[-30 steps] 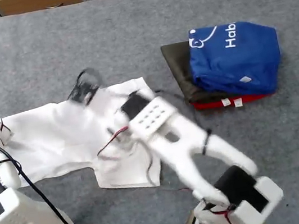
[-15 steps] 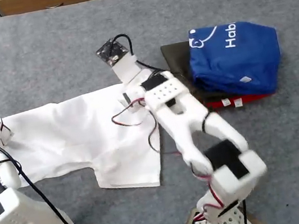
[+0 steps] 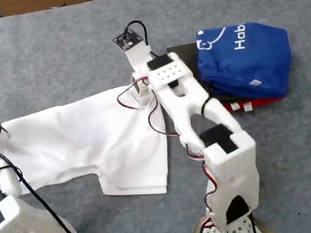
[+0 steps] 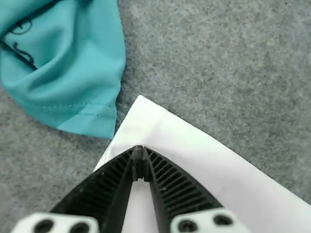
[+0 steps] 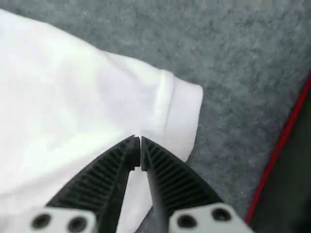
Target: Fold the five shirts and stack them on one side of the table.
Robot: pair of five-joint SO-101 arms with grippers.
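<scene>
I have the white shirt point(image 3: 88, 142) spread flat on the counter point(image 3: 44, 51), left of centre in the high view. My left gripper point(image 4: 139, 167) is shut on top of its far-left corner, just beside a loose teal shirt point(image 4: 63, 63). My right gripper point(image 5: 140, 148) is pressed together on the sleeve at the upper right and has no cloth between its tips. Moving it over the shirt should smooth the cloth for folding. The stack point(image 3: 247, 60) sits at the upper right.

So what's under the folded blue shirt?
A dark shirt and, below it, a red shirt, both showing only as edges past the blue shirt. Whether anything else lies between them is covered.
</scene>
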